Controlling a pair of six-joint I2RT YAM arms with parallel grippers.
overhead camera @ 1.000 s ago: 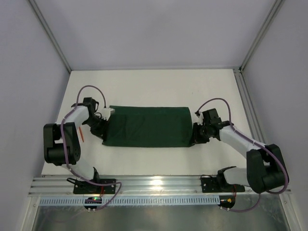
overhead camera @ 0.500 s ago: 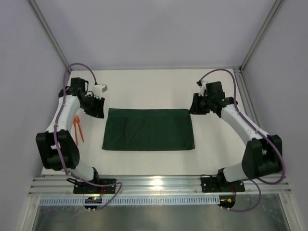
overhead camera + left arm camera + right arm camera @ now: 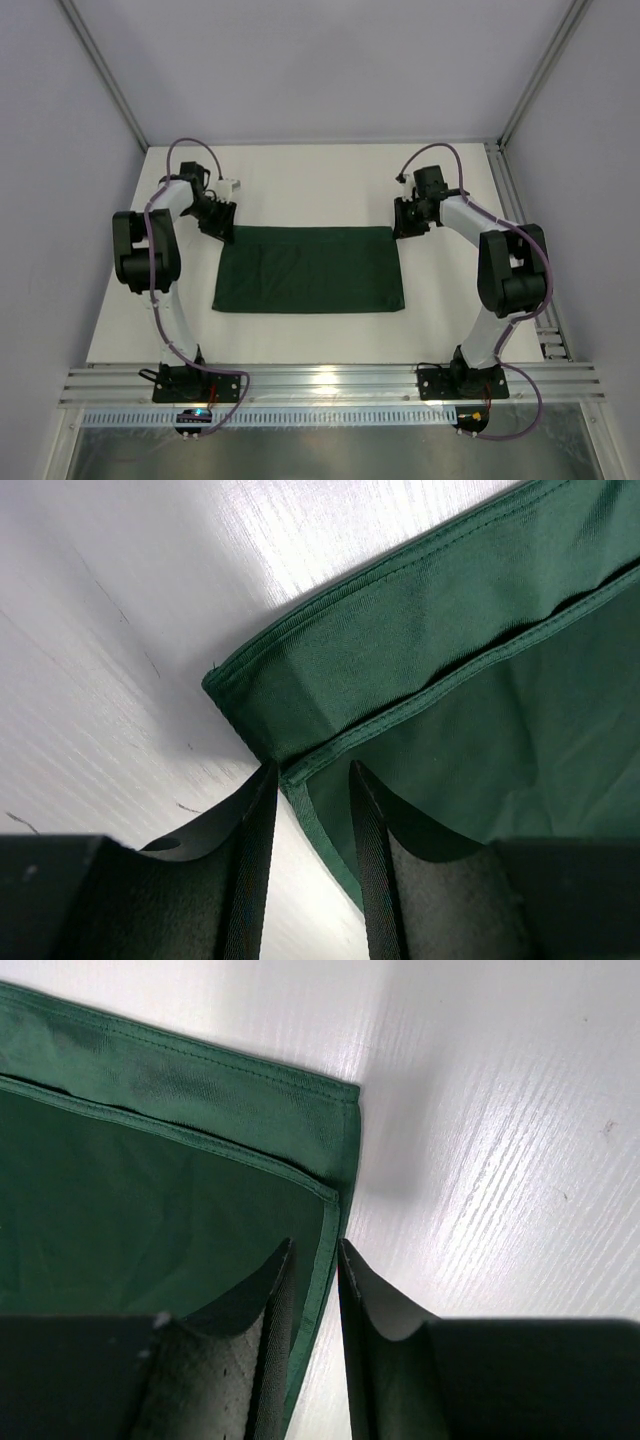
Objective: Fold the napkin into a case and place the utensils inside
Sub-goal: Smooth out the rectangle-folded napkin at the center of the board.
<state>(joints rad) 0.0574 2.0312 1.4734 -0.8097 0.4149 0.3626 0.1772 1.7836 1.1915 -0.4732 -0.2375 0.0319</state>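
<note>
The napkin lies flat in the middle of the white table, folded double into a wide oblong with its long sides running left to right; it is not yet a narrow case with a flap. The wrist views show two layers at its far edge: the upper layer's stitched hem sits a little short of the lower layer's hem, leaving a strip of the lower layer bare along that far side. The left gripper is at the napkin's far-left corner, its tips pointing down at the cloth. Its two fingers stand partly spread, with a clear gap, and the upper layer's corner hem lies in that gap. The right gripper is at the napkin's far-right corner. Its fingers stand closer together, leaving only a narrow slot, and they straddle the napkin's right side edge, one over the cloth and one over the bare table just beside it.
</note>
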